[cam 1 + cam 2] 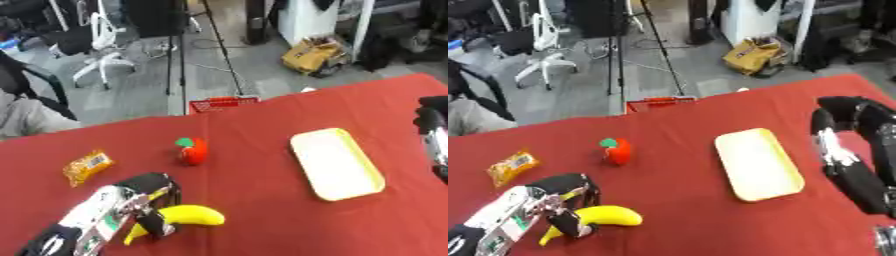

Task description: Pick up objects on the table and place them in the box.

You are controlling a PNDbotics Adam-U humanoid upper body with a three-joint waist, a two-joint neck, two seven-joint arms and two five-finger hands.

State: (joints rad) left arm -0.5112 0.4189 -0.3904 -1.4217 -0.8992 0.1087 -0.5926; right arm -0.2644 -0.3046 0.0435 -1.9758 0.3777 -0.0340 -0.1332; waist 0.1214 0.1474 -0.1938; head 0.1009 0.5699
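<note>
Red table (262,200) across the whole near field. Lying on it: banana (188,216) touching the left hand (140,200); red toy fruit with green top (193,151) just beyond that hand; orange packet (87,167) to its left; pale yellow-rimmed tray (336,163) between left hand and right hand (837,150).

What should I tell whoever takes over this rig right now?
Left hand: fingers curled round the banana at the table's near left.
Right hand: at the right edge, holding nothing; fingers unclear.
Tray: right of centre, nothing in it.
Still on the cloth: red fruit toy, orange snack packet.
Done: nothing placed. Left: banana, toy, packet.
</note>
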